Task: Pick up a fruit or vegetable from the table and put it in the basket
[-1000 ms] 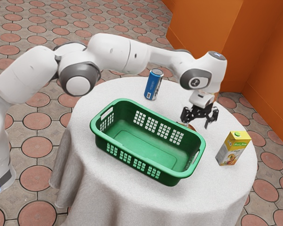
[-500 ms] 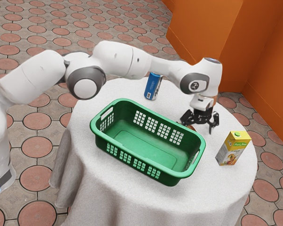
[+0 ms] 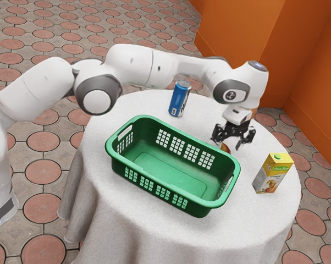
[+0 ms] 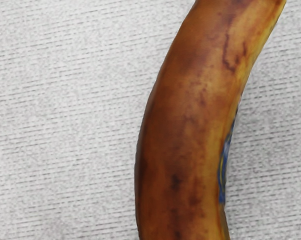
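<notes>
Only partly visible, the banana (image 4: pixel 183 125)

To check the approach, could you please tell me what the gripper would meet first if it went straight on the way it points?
Most likely the browned banana below the gripper, with the white tablecloth beyond it; how near the banana is, I cannot tell.

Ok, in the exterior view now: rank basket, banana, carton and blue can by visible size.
1. Basket
2. Carton
3. Blue can
4. Banana, just a small part of it visible

Apparent size only: the carton stands nearer the camera than the can.
</notes>
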